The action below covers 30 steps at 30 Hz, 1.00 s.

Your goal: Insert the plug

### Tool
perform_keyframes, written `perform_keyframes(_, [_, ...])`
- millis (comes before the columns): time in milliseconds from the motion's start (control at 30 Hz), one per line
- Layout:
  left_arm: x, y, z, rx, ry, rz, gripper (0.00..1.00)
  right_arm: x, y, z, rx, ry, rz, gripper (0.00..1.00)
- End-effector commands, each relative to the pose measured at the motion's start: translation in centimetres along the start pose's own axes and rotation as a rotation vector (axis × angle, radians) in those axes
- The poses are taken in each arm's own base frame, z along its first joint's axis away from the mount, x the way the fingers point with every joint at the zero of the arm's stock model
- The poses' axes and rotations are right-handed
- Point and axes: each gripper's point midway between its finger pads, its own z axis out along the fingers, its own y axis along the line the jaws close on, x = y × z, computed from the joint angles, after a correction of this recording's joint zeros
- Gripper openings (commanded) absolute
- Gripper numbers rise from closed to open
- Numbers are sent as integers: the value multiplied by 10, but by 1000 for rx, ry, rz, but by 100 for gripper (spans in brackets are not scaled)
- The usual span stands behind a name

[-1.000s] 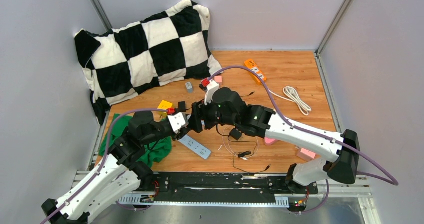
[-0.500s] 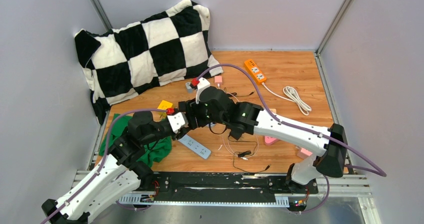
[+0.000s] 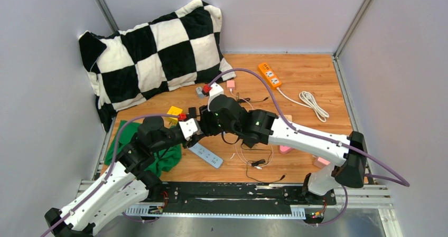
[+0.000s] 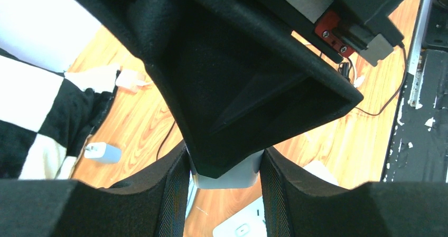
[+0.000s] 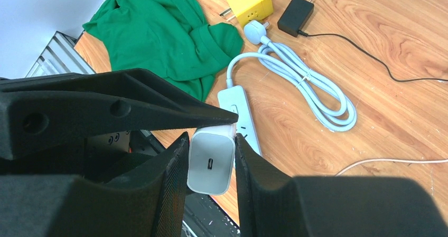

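Observation:
A white charger plug (image 5: 211, 162) hangs in mid-air over the table, its USB port facing the right wrist camera. My right gripper (image 5: 210, 138) is shut on its two sides. My left gripper (image 4: 223, 158) is shut on the same plug (image 4: 226, 178) from the opposite end, and its black fingers (image 5: 132, 102) show just above the plug in the right wrist view. In the top view the two grippers, left (image 3: 194, 130) and right (image 3: 205, 123), meet nose to nose and hide the plug. The white power strip (image 3: 206, 155) lies on the wood just below them, sockets up (image 5: 240, 113).
A green cloth (image 3: 138, 147) lies to the left, with a yellow cube adapter (image 5: 246, 2) and a black adapter (image 5: 296, 9) near it. The strip's coiled white cord (image 5: 296, 84) and thin loose wires (image 3: 253, 160) lie nearby. Farther back are the checkered pillow (image 3: 153, 52) and an orange strip (image 3: 269, 74).
My right arm shifted a little at the left gripper, and its jaws closed in on the plug. The left arm kept still with the plug in it.

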Motion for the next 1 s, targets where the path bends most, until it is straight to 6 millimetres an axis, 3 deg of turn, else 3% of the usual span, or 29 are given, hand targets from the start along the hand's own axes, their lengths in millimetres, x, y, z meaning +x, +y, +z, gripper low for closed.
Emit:
perform_keyframes(0, [-21,4,-2,-13,-66,9,45,10,-26,-11,92,-1,-28,0])
perform_keyframes(167, [-25,0,-2,7,-74,-13,76,6,-49,-21,152,-35,-18,0])
perform_keyframes(233, [-27,-1,-3,16,-76,-24,97,8,-67,-29,205,-50,-10,0])
perform_keyframes(267, [-29,-2,-3,21,-77,-30,99,12,-77,-33,233,-53,-6,0])
perform_keyframes(433, [-35,-4,-11,19,-89,-51,100,52,-136,-55,391,-1,47,0])
perform_keyframes(667, [-25,-5,-21,-28,-95,-60,100,87,-213,-112,629,42,131,0])
perform_keyframes(800, [-18,-2,-28,-73,-95,-61,100,107,-240,-133,717,73,163,0])
perform_keyframes(967, [-13,-2,-31,-93,-95,-62,100,134,-259,-137,774,126,222,0])
